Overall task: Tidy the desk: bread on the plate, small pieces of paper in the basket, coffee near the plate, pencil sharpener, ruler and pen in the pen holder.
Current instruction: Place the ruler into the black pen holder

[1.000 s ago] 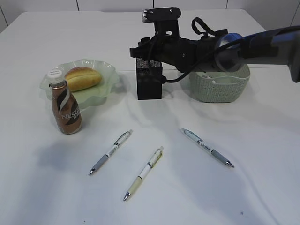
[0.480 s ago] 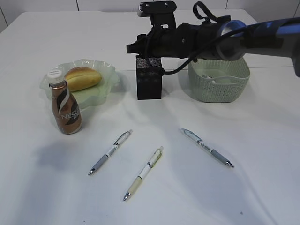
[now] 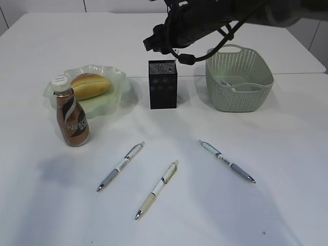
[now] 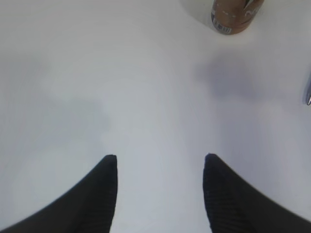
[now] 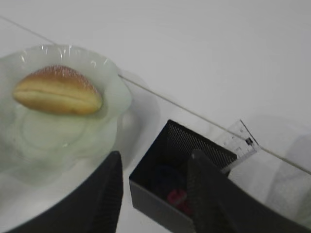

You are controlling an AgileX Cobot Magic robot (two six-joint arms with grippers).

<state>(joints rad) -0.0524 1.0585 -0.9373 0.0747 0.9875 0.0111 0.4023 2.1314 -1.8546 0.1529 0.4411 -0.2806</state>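
Observation:
Bread [image 3: 90, 85] lies on the pale green plate [image 3: 115, 97], and the coffee bottle [image 3: 72, 114] stands just in front of it. Three pens [image 3: 121, 165] [image 3: 157, 189] [image 3: 226, 161] lie on the table. My right gripper [image 3: 154, 43] hangs open and empty above the black mesh pen holder [image 3: 163, 84]. In the right wrist view that gripper [image 5: 155, 155] is over the pen holder [image 5: 160, 204]; a clear ruler [image 5: 240, 141] sticks out of it and a small red and blue object [image 5: 177, 198] lies inside. My left gripper [image 4: 160, 157] is open over bare table.
The green basket [image 3: 241, 100] stands right of the pen holder with white paper pieces [image 3: 229, 85] inside. The left wrist view shows the coffee bottle's base [image 4: 236, 17] at the top and a pen tip [image 4: 308, 92] at the right edge.
My right arm has risen from right over the pen holder and drawn back toward the top of the exterior view. Nothing on the table moved.

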